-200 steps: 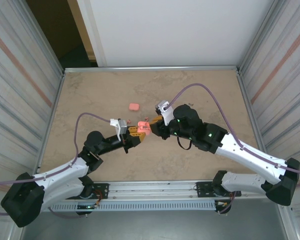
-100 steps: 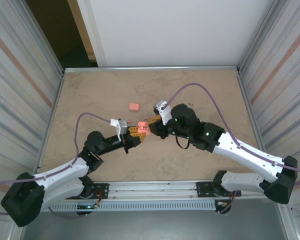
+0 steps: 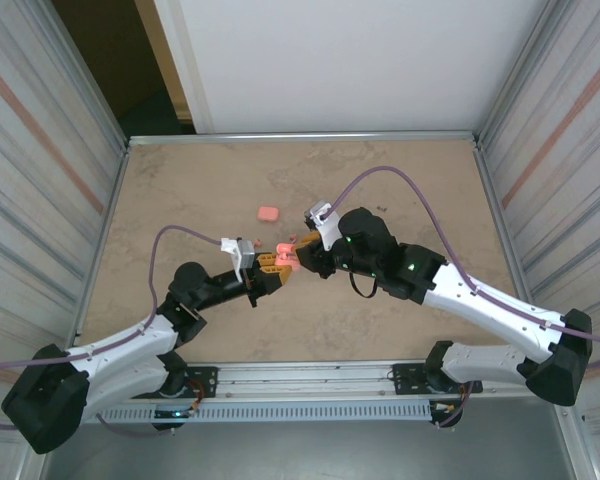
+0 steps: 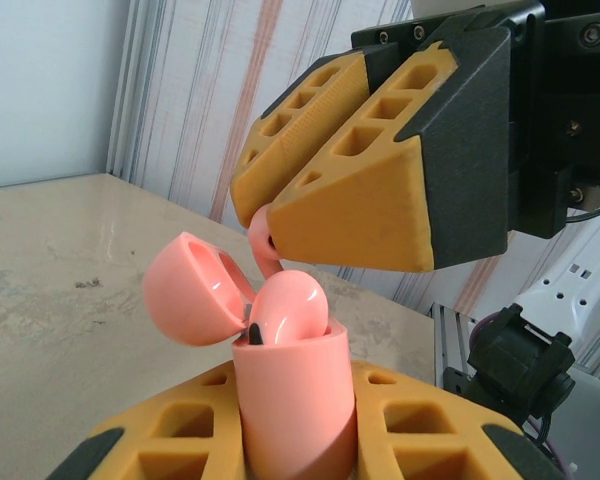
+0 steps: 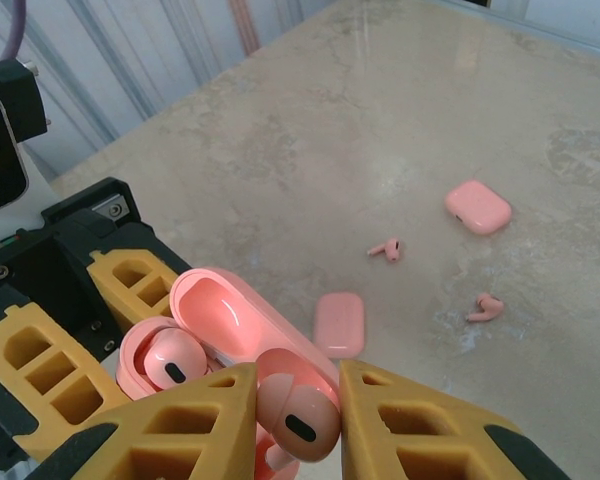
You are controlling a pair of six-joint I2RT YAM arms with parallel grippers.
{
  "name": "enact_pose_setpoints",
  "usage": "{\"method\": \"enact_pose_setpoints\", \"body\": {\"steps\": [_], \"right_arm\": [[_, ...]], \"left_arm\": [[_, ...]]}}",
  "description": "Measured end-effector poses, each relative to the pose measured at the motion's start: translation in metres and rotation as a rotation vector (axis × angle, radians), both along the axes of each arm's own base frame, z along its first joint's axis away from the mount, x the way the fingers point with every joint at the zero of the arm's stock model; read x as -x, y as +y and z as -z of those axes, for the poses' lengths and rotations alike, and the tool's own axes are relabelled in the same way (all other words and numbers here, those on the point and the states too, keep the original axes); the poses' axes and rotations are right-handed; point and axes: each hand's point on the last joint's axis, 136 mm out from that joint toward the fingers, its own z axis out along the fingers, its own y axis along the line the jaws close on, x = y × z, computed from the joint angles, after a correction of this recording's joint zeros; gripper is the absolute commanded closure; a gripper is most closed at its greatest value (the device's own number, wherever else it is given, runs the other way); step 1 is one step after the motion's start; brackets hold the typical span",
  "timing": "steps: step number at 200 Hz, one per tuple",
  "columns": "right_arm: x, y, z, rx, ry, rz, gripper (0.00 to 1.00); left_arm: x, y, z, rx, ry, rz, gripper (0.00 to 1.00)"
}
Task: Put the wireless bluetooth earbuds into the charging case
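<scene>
The left tool (image 3: 271, 263) is clamped on the open case (image 4: 292, 395), holding it upright above the desk (image 5: 310, 150) with its lid (image 4: 190, 295) tipped back. The right tool (image 3: 305, 257) pinches an earbud (image 5: 297, 412) between its fingers, just over the case's mouth; whether the two touch, I cannot tell. A second earbud (image 4: 288, 305) sits in the case. Two loose earbuds (image 5: 386, 249) (image 5: 484, 308) lie on the desk, apart from each other, near two closed cases (image 5: 339, 322) (image 5: 477, 206).
</scene>
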Motion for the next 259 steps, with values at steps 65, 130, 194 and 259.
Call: {"method": "enact_pose_setpoints", "body": {"steps": [65,130,194,259], "right_arm": [[-0.0001,0.0002,0.0003,0.001,0.000,0.000,0.74],[-0.0003,0.0019,0.0037,0.007,0.007,-0.004,0.74],[0.0013,0.0029,0.0037,0.004,0.012,-0.013,0.73],[0.0052,0.0062,0.0049,-0.005,0.031,-0.036,0.67]], "left_arm": [[0.0000,0.0001,-0.0010,0.003,-0.003,0.000,1.00],[-0.0005,0.0003,-0.0010,0.003,-0.003,-0.003,1.00],[-0.0018,0.0009,-0.0027,0.009,-0.005,-0.012,1.00],[-0.0019,0.0014,-0.0058,0.019,-0.015,-0.015,1.00]]}}
